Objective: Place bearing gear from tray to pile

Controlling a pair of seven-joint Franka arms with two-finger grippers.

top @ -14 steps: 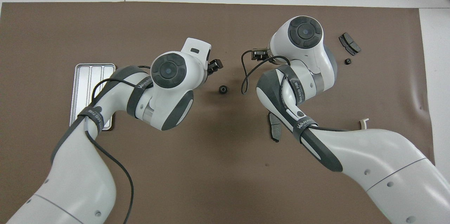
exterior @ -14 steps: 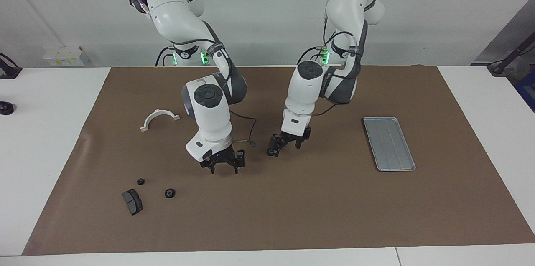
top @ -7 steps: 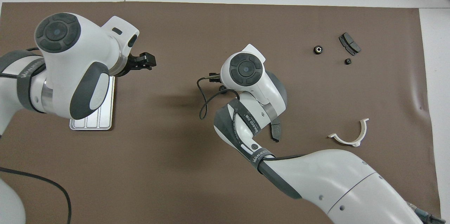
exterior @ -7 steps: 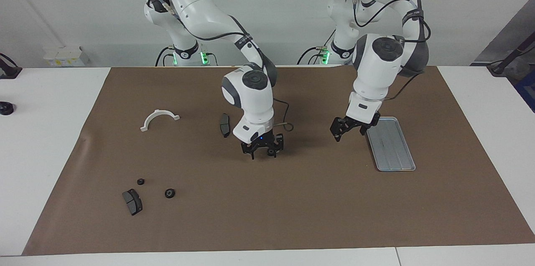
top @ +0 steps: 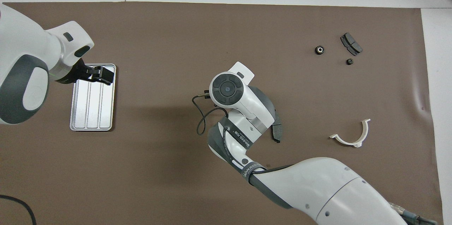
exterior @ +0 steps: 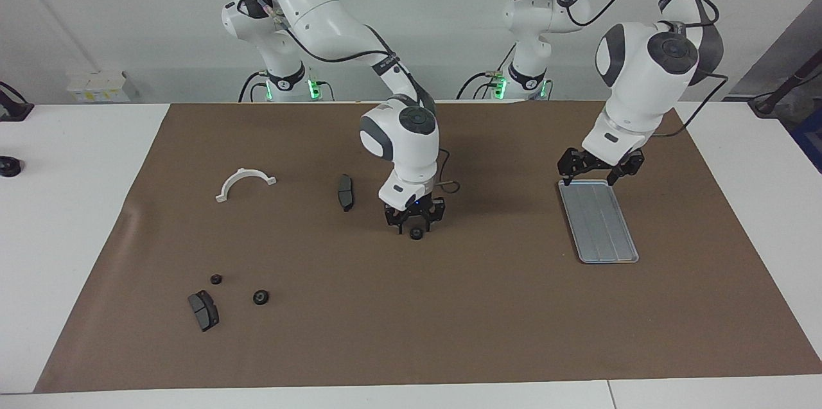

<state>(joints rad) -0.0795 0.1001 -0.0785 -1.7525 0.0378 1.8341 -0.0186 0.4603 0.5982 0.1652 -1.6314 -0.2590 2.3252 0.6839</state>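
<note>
The right end effector [exterior: 415, 224] stands low in the middle of the brown mat [exterior: 449, 306], with a small black gear [exterior: 416, 234] on the mat between its fingers. The fingers are spread around the gear, and I cannot tell if they touch it. The left end effector [exterior: 600, 171] hangs over the end of the tray [exterior: 607, 242] that is farther from the robots, and its fingers are apart and hold nothing. The tray lies toward the left arm's end of the bench. The pile, two black gears [exterior: 260, 297] [exterior: 216, 279], lies toward the right arm's end, beside a dark brake pad [exterior: 203, 310]. Another brake pad [exterior: 345, 192] lies near the right end effector, and a white half-ring [exterior: 244, 183] lies nearer to the robots than the pile
</note>
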